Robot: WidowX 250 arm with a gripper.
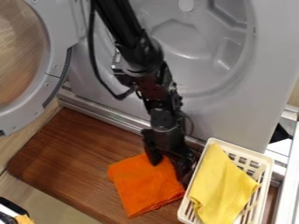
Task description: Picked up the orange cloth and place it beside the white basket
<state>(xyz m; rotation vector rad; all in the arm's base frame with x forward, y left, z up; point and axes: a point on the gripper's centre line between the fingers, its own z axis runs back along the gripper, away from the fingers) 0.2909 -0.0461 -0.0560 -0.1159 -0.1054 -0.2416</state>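
Where the wooden surface [64,153] comes nearest the camera, an orange cloth [143,186] lies spread flat, with one side turned towards a white basket [268,175] on its right in the view. Cloth and basket are right next to each other; whether they touch is hard to tell. The basket stands at a slant and holds a yellow cloth [222,183], draped lengthwise inside it.

Just beyond, the black tool [170,164] points down over the far edge of the orange cloth. Its two fingers stand wide apart, one over the cloth and the other between cloth and basket, and neither appears to pinch the fabric.

As things lie, the place asked for looks reached: the orange cloth is beside the basket, outside it and resting on the surface. Whether it was lifted to get there cannot be told. What seems left is only for the tool to rise clear without dragging the fabric or nudging the basket.

Farther back, the black arm [143,54] slants down from the top edge, in front of a grey machine [271,65] with a round opening. Its round door [57,48] hangs open at the left.
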